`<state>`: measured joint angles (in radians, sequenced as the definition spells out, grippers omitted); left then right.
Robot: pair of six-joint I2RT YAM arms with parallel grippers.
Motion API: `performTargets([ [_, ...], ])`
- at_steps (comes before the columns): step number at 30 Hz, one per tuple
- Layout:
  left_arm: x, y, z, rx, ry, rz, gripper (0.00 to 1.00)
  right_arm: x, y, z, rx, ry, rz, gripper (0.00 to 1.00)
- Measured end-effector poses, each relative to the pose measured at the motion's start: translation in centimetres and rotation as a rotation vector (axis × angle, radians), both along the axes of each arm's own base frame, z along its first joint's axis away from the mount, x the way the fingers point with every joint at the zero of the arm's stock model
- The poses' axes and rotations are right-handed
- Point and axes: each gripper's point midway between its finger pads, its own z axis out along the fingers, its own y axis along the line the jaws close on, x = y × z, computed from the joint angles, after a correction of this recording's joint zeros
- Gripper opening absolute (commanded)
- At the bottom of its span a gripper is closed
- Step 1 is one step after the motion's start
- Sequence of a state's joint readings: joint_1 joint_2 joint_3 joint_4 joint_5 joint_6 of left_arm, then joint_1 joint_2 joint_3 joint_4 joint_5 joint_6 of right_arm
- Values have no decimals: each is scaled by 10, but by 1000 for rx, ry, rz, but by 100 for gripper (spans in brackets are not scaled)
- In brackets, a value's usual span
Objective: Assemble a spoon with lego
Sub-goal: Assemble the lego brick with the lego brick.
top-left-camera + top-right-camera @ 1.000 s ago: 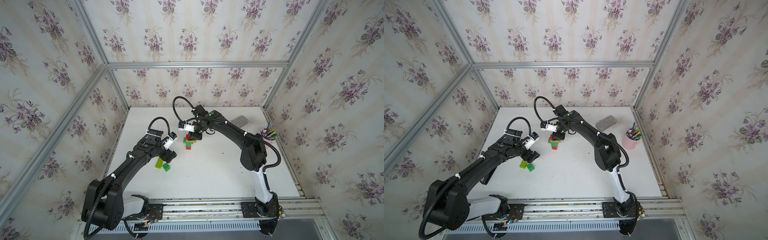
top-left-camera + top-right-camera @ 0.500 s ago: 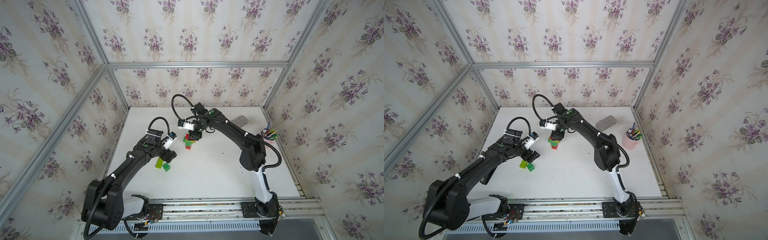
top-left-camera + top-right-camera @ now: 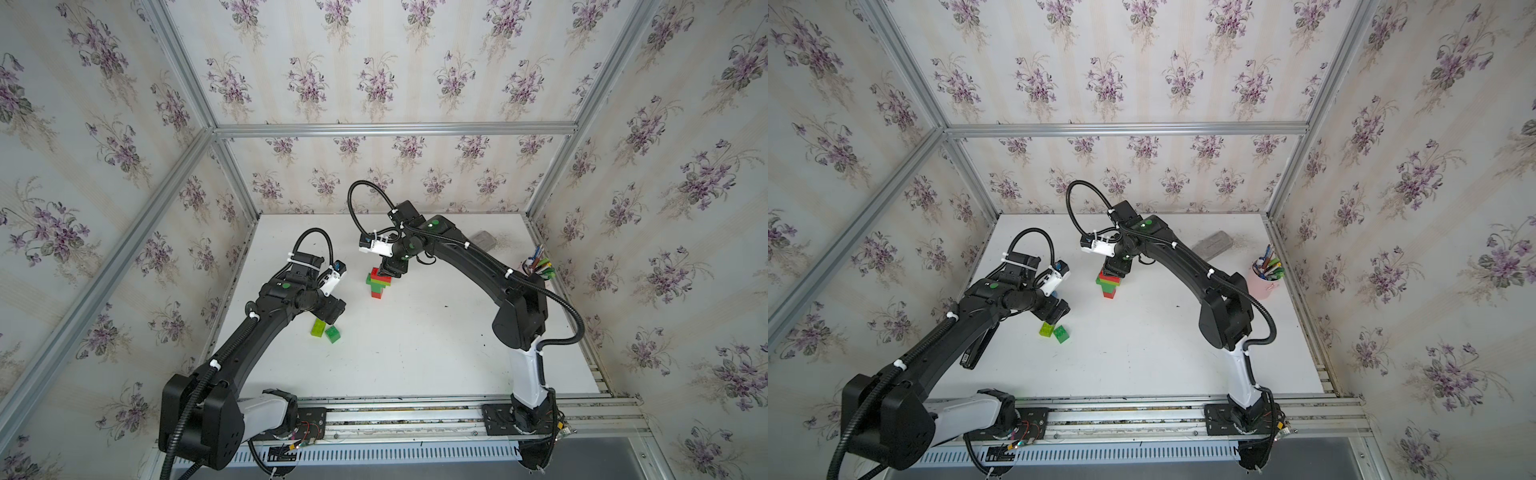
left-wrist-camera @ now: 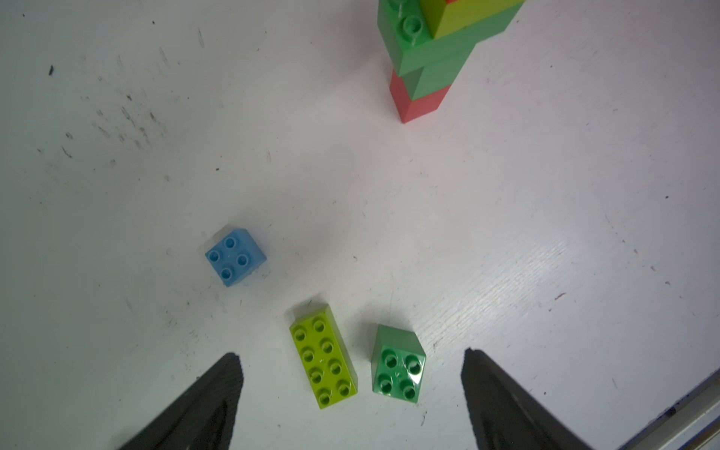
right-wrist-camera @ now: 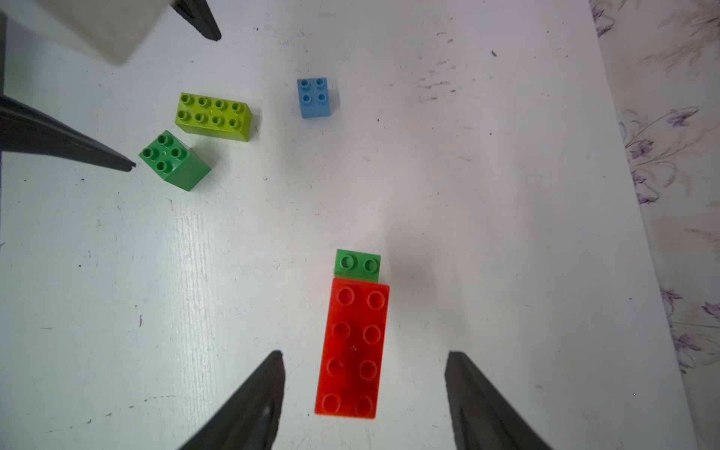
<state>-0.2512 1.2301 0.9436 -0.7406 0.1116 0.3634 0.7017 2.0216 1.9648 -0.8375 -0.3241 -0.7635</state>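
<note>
Found left gripper spread wide, empty, above loose lego on the scuffed white table. Square blue brick apart from the rest. Oblong lime brick just beside square green brick, studs up, glossy plastic. Noted spoon standing upright mid-table, stepped red, green and lime layers, oblong red brick on top. Observed right gripper parted astride that top brick, pointed black fingers clear of its sides, gripping nothing.
</note>
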Motion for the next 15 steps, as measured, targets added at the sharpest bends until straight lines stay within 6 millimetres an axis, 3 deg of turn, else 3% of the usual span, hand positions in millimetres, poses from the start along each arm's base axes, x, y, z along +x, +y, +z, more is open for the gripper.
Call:
performTargets([
  [7,-35,0,-29,128,146,-52,92,-7,-24,14,64,-57,-23,69],
  [15,-41,-3,-70,275,282,-113,85,-12,-61,9,76,-67,-79,69],
])
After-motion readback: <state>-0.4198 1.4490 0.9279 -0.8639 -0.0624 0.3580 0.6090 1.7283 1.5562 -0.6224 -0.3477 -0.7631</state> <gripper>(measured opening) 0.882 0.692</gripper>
